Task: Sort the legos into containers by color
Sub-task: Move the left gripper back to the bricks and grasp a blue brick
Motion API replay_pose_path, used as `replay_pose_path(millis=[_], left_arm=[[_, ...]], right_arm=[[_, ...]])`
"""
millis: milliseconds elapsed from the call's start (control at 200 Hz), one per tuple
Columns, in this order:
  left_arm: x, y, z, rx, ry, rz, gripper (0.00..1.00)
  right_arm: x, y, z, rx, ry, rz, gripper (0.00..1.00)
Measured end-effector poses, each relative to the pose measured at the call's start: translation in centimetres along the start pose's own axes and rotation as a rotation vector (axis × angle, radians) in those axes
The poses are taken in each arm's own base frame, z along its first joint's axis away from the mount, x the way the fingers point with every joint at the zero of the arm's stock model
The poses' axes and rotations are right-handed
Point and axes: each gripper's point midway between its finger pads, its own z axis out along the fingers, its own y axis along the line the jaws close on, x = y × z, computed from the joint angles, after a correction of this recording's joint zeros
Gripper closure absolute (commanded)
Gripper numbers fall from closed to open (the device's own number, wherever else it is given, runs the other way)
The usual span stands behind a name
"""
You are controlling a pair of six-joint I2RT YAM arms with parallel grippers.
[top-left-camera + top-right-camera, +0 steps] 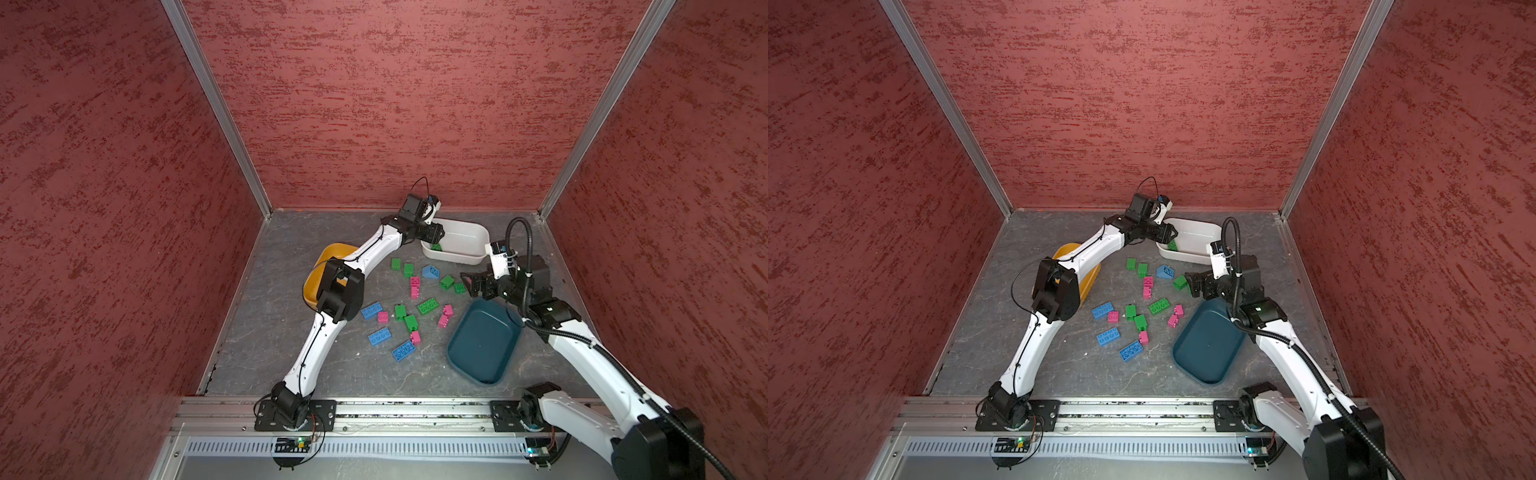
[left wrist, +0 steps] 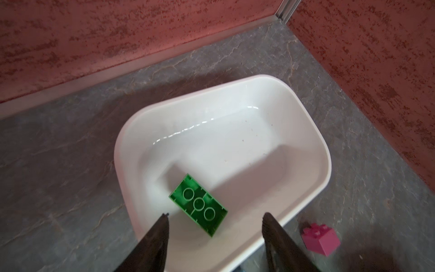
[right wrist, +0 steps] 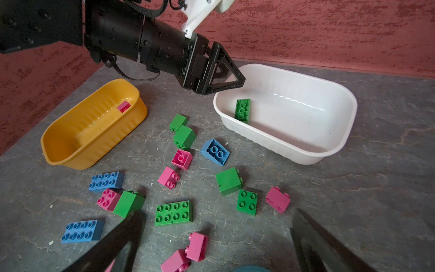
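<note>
The left gripper (image 2: 215, 213) is hovering over one end of the white bin (image 2: 313, 131), jaws partly spread and gripping nothing. A green brick (image 2: 199, 205) is lying underside-up inside the bin, just below. The right gripper (image 3: 219, 213) is hanging wide open and empty over loose legos (image 1: 428, 306) in front of the white bin. The yellow bin (image 3: 94, 143) is sitting to the white bin's left, and the teal bin (image 1: 484, 345) in front of it.

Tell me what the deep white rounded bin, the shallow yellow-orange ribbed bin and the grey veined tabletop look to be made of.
Deep white rounded bin: seemingly thin moulded plastic, glossy; bright glare streaks on its inner wall.
Shallow yellow-orange ribbed bin: likewise glossy plastic; moulded ribs, shiny floor.
Grey veined tabletop: matte, slate-like pattern; real stone or printed laminate cannot be told.
</note>
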Motion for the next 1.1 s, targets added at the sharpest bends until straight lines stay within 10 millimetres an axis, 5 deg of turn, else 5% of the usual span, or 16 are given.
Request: replay_pose_path(millis=[311, 506, 777, 1097], left_arm=[[4.9, -3.0, -12.3, -0.064, 0.159, 0.142, 0.34], [12.9, -1.5, -16.9, -0.140, 0.330, 0.192, 0.32], [23.0, 1.2, -19.0, -0.189, 0.576, 0.230, 0.33], [26.6, 3.2, -17.6, -0.208, 0.677, 0.306, 0.38]], right_arm=[[1.1, 2.5, 0.2, -0.157, 0.047, -0.009, 0.01], [1.6, 4.0, 0.2, -0.239, 0.069, -0.010, 0.01], [1.8, 5.2, 0.1, -0.284, 0.076, -0.021, 0.01], [2.0, 5.8, -0.5, -0.297, 0.067, -0.028, 0.01]])
